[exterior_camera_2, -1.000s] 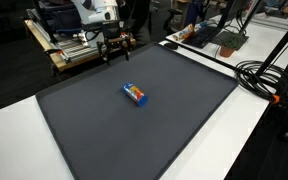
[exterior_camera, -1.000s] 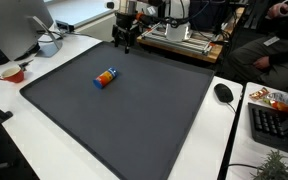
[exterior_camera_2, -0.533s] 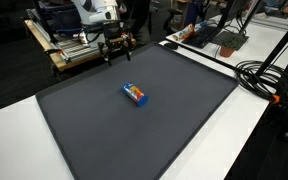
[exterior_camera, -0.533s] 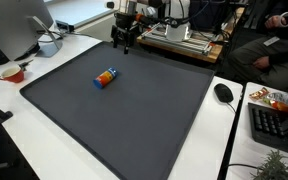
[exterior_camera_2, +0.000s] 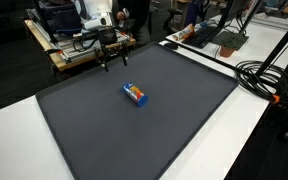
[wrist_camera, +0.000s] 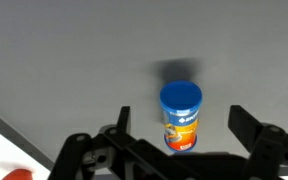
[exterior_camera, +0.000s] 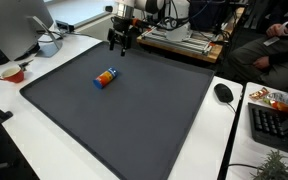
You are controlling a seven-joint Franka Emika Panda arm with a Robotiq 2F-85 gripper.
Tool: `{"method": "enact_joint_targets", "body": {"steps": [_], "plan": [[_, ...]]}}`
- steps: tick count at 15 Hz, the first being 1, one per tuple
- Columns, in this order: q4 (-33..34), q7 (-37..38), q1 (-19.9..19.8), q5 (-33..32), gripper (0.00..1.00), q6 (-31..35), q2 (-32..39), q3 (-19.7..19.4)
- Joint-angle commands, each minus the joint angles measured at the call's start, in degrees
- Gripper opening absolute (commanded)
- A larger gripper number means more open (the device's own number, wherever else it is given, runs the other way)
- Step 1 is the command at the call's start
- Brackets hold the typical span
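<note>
A small can with a blue lid and an orange, red and blue label (exterior_camera: pixel 106 77) lies on its side on the dark grey mat (exterior_camera: pixel 134 120); it shows in both exterior views (exterior_camera_2: pixel 134 94) and in the wrist view (wrist_camera: pixel 180 115). My gripper (exterior_camera: pixel 120 44) hangs open and empty above the mat's far edge, well apart from the can (exterior_camera_2: pixel 112 62). In the wrist view the two fingers (wrist_camera: pixel 179 135) are spread wide on either side of the can, which lies on the mat below.
A red cup (exterior_camera: pixel 13 73) stands on the white table beside the mat. A black mouse (exterior_camera: pixel 223 92) and keyboard (exterior_camera: pixel 274 125) lie on the other side. Black cables (exterior_camera_2: pixel 259 75) run along the table. A wooden rack (exterior_camera_2: pixel 79 50) stands behind the mat.
My gripper has moved a little along the mat's far edge and toward the can. The can has not moved.
</note>
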Motion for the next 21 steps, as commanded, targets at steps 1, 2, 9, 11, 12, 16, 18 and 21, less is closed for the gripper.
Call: {"method": "enact_joint_targets", "body": {"steps": [1,2,9,11,12,16,18,21], "plan": [[0.02,-6.45,4.83,3.8,1.0,5.05,5.17,-3.27],[0.04,-7.27,6.08,4.8,1.0,6.12,6.68,-3.63],[0.98,-6.39,9.04,8.91,1.0,7.7,10.39,-3.14],[2.25,-5.59,7.73,7.67,1.0,9.6,12.08,-2.08],[2.82,-6.18,7.83,7.52,1.0,9.84,12.5,-2.23],[5.35,-7.05,7.29,6.65,1.0,10.28,14.58,-1.91],[6.88,-7.06,6.97,6.68,1.0,10.62,16.17,-1.91],[8.9,-6.74,6.04,6.24,1.0,11.32,18.62,-1.33]]}}
